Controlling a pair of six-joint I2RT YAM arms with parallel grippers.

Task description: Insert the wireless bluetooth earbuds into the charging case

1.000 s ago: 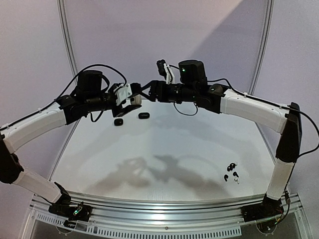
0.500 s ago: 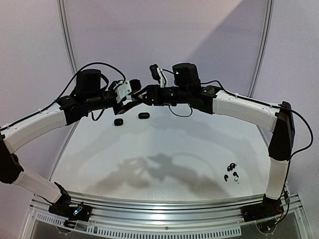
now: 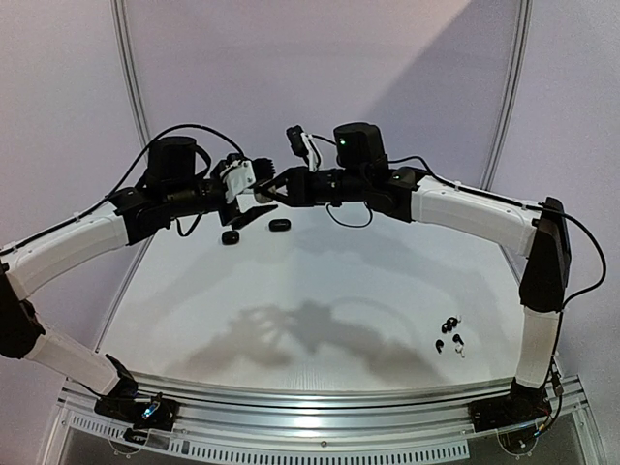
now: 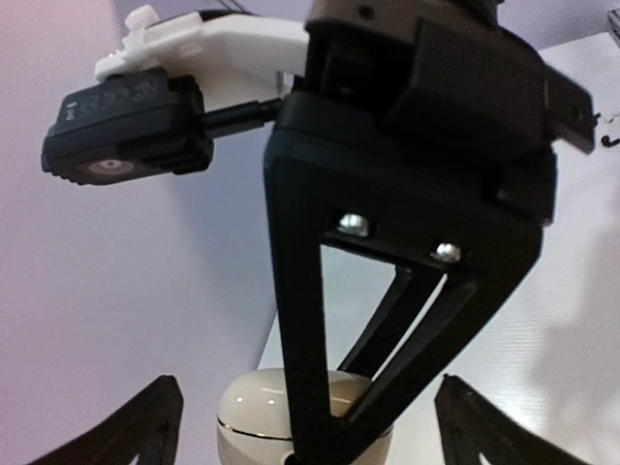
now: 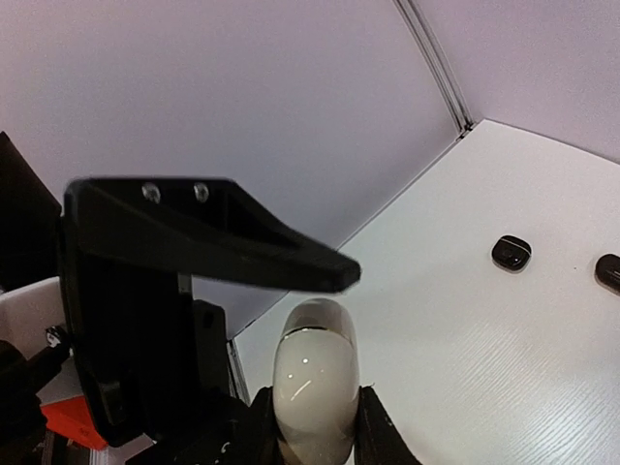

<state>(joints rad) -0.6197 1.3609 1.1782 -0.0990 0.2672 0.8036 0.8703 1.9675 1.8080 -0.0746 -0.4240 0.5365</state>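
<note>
Where the table (image 3: 320, 281) comes nearest, the wireless bluetooth earbuds (image 3: 450, 335) lie clustered at four o'clock. Farther, at eleven o'clock, sit two black cases (image 3: 231, 237) (image 3: 279, 226). Above them the right gripper (image 5: 315, 431) clamps a cream charging case (image 5: 312, 368); the left gripper (image 3: 254, 199) has its jaws apart.

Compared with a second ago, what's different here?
The right fingers moved left to the cream case and closed on it. The left fingers, which had been holding it, opened and let go: a handover in mid-air. The black cases and the earbuds stayed put.
</note>
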